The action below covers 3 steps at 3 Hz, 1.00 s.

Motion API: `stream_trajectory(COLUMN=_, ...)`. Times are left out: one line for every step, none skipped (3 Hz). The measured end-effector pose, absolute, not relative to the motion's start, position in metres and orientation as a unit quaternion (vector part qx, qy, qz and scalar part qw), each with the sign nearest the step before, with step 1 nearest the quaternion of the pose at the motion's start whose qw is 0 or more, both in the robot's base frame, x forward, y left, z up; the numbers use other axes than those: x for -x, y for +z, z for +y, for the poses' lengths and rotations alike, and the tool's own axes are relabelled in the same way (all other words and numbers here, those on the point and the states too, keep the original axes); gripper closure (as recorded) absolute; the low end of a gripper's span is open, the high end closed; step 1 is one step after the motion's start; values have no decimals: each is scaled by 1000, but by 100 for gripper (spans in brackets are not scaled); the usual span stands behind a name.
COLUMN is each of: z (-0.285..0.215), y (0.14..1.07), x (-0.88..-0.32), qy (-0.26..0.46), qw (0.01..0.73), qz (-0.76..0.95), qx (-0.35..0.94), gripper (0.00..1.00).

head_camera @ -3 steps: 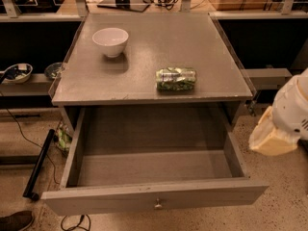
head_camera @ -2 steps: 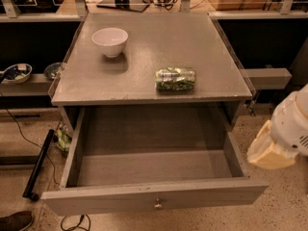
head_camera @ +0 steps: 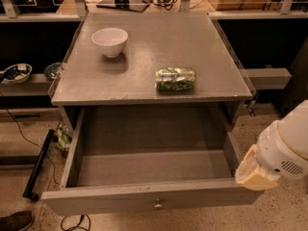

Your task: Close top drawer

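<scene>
The top drawer [head_camera: 144, 200] is a wide grey wooden drawer pulled far out of the grey table toward the camera. Its inside shows and holds nothing. Its long flat front panel has one small round metal knob [head_camera: 158, 205] at the centre. My gripper [head_camera: 252, 173], a cream-coloured end on a white arm [head_camera: 287, 150], is at the right of the view, right against the drawer's front right corner. No other drawer fronts are in view.
On the tabletop [head_camera: 144, 28] stand a white bowl [head_camera: 110, 41] at the back left and a green snack bag [head_camera: 176, 79] near the front edge. A side shelf [head_camera: 33, 85] with bowls is at the left. A black bar [head_camera: 38, 163], cables and a shoe [head_camera: 17, 220] lie on the floor at the left.
The arm and gripper have moved down and left, from beside the drawer's right side to its front right corner. The drawer looks as far open as before.
</scene>
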<state>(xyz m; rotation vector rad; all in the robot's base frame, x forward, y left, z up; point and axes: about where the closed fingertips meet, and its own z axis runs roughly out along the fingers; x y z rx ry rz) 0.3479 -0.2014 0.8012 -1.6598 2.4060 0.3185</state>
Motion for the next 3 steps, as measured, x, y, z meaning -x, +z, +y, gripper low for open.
stream_trajectory(z=-201, y=801, x=-348, qy=108, qw=101, qz=814, qx=562, gripper=100)
stream_trajectory(z=-199, y=780, x=-335, qy=125, qw=96, qz=817, qx=555, gripper=100)
stream_trajectory(z=-199, y=748, x=-324, qy=145, qw=88, qz=821, qx=545, gripper=100)
